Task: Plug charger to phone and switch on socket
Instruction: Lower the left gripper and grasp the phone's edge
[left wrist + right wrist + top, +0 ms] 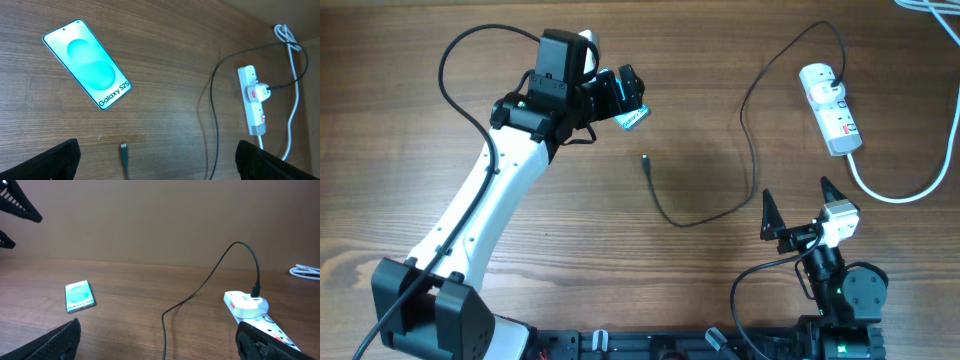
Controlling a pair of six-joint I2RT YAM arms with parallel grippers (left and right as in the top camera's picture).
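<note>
The phone (87, 64), cyan screen up, lies flat on the wooden table. In the overhead view only its corner (634, 119) shows under my left gripper (626, 92), which hovers above it, open and holding nothing. The charger's black connector tip (123, 149) lies loose on the table a little short of the phone (646, 160). Its thin cable (748, 150) loops round to a white plug (257, 92) seated in the socket (831, 120) at the far right. My right gripper (798, 203) stands open and empty near the front edge, short of the socket (260, 314).
A thick white cord (920, 180) curves from the socket's near end towards the right edge and back, with a coil of it at the far right (305, 271). The left arm's white link (490, 210) crosses the left half of the table.
</note>
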